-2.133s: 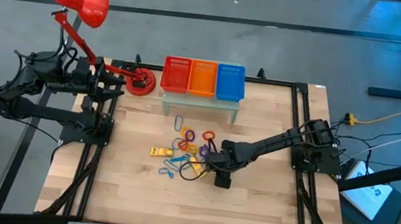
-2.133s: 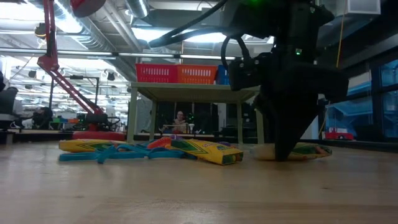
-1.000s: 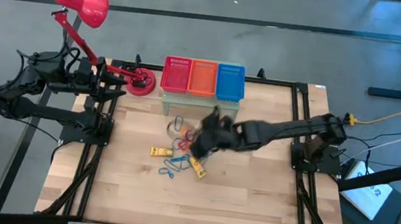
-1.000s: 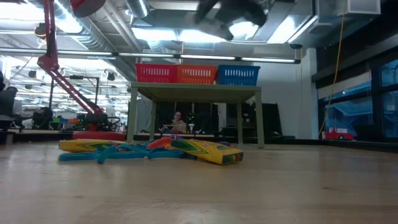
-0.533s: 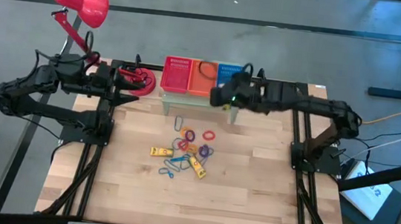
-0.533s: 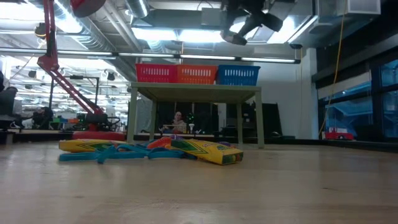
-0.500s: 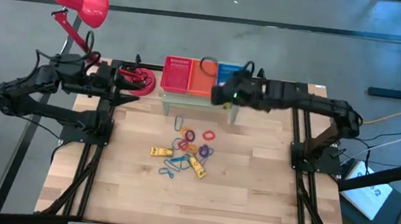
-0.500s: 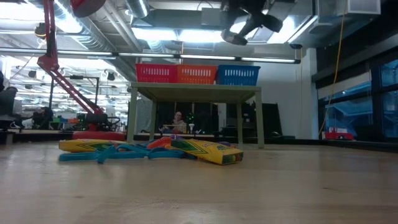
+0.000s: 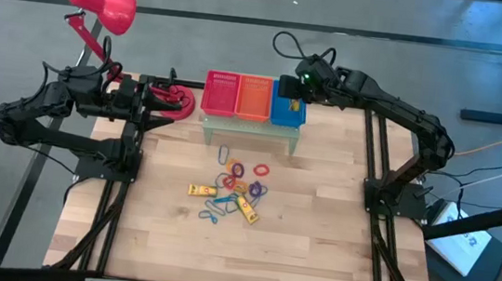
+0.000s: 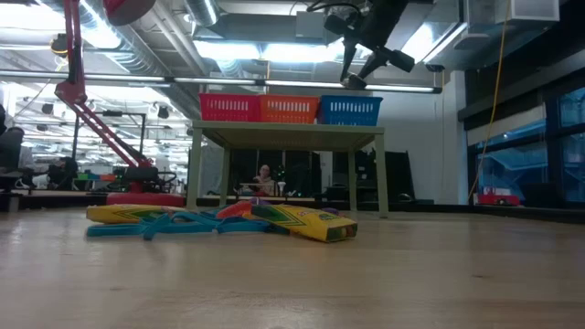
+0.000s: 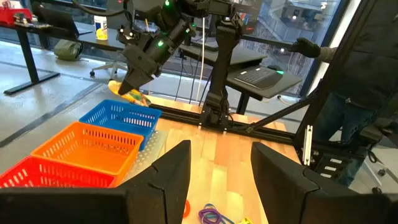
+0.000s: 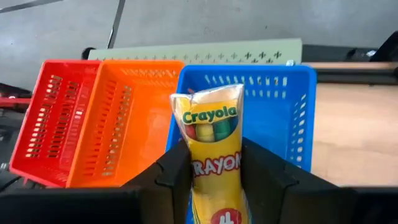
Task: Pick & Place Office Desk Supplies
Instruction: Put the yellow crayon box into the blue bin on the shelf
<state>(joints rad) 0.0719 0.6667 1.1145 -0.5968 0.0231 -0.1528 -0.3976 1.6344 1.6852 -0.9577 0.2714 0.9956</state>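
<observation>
While the right end effector (image 9: 302, 82) hangs at the upper centre of the high view, over the far edge of the blue basket (image 9: 288, 107), the left end effector (image 9: 164, 99) waits at the left, beside the red basket (image 9: 220, 94). On the counter (image 9: 316, 232) below, near frame centre, lie the remaining supplies: yellow packets (image 9: 199, 190) and coloured band loops (image 9: 261, 171).

From the low view, the right end effector (image 10: 358, 64) shows at the upper centre, well above the blue basket (image 10: 348, 111) on its small shelf (image 10: 288, 133).

Seen in the left wrist view, its own fingers (image 11: 168, 180) stand apart with nothing between them; the right end effector (image 11: 129, 90), in the upper left, carries something yellow above the blue basket (image 11: 122, 116).

Through the right wrist view, the fingers (image 12: 179, 167) are clamped on a yellow Crayola crayon packet (image 12: 213, 146), standing upright at frame centre with the blue basket (image 12: 273, 106) behind it and the orange basket (image 12: 124, 112) to its left. To finish well, I would judge the arm should centre over the blue basket's open middle, lower close to the rim, then release so the packet does not catch the basket's edge.
</observation>
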